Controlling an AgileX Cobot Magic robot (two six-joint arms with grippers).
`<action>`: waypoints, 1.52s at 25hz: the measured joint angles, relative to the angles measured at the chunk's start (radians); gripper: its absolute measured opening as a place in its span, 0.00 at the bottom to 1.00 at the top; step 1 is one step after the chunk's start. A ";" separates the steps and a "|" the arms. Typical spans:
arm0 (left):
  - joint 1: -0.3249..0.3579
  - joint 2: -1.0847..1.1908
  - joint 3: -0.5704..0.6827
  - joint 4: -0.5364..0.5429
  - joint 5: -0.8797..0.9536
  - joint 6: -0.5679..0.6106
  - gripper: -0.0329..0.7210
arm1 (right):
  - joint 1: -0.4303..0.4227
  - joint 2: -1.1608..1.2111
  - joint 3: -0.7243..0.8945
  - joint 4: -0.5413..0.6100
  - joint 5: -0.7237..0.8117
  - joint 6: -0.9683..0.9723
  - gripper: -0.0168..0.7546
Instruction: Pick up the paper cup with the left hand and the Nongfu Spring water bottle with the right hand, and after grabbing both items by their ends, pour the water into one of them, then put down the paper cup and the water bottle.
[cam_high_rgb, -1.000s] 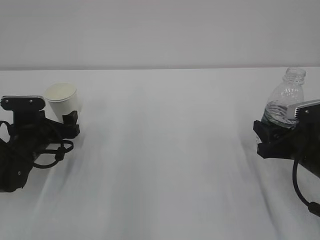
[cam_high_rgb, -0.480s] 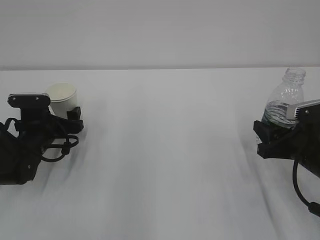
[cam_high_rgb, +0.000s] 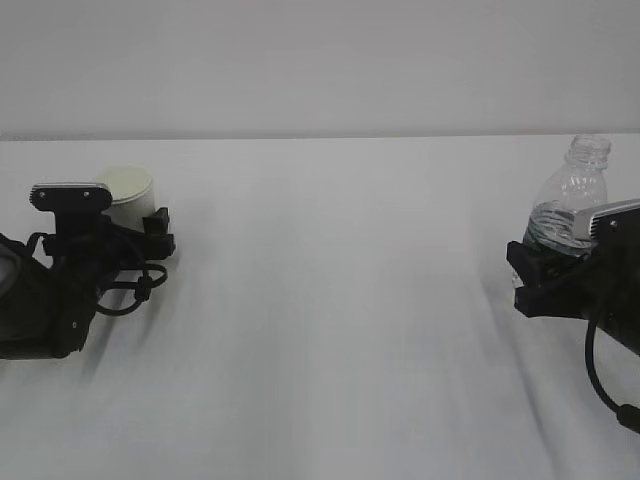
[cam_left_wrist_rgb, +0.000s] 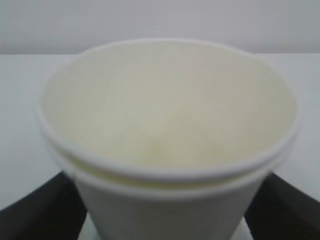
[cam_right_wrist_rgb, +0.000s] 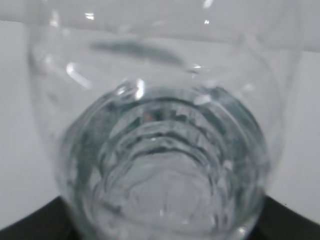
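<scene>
We see left hand (cam_high_rgb: 150, 232) jaws wide around paper cup (cam_high_rgb: 128, 186), right hand (cam_high_rgb: 535, 268) clamping water bottle (cam_high_rgb: 570, 200). Closing hard could crush cup.

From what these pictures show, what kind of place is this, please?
Probably a robot test bench, not a home or kitchen. A bare white table stands before a plain pale wall, and only the paper cup and the water bottle are there, each between a black gripper's fingers.
</scene>
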 joint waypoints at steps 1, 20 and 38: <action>0.001 0.000 -0.007 0.000 0.000 0.000 0.96 | 0.000 0.000 0.000 0.000 0.000 0.000 0.56; 0.048 0.001 -0.025 0.015 0.000 0.000 0.90 | 0.000 0.000 0.000 0.000 0.002 -0.002 0.56; 0.048 0.001 -0.025 0.055 0.000 0.000 0.72 | 0.000 0.000 0.000 0.000 0.002 -0.003 0.56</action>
